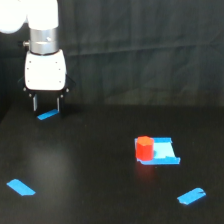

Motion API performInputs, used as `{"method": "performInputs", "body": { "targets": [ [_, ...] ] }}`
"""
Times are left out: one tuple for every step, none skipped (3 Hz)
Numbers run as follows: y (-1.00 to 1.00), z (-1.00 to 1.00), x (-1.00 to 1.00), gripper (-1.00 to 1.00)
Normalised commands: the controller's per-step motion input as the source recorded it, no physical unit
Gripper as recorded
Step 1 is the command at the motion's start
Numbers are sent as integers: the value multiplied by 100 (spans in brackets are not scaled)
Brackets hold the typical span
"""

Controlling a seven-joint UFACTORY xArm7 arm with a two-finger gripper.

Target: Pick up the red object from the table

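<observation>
The red object (144,148) is a small red-orange stubby block standing on the black table (90,170), right of centre, against the left edge of a flat blue square patch (163,151). My gripper (46,106) hangs from the white arm head (45,70) at the upper left, far from the block. Its two thin fingers (34,103) point down with a gap between them, open and empty, just above a blue tape strip (47,115).
Blue tape strips lie on the table at the lower left (21,187) and lower right (191,196). A black curtain (140,50) hangs behind the table.
</observation>
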Motion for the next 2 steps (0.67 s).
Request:
{"method": "performInputs", "body": {
  "targets": [
    [-3,-9,3,100],
    [-11,-20,31,99]
  ]
}}
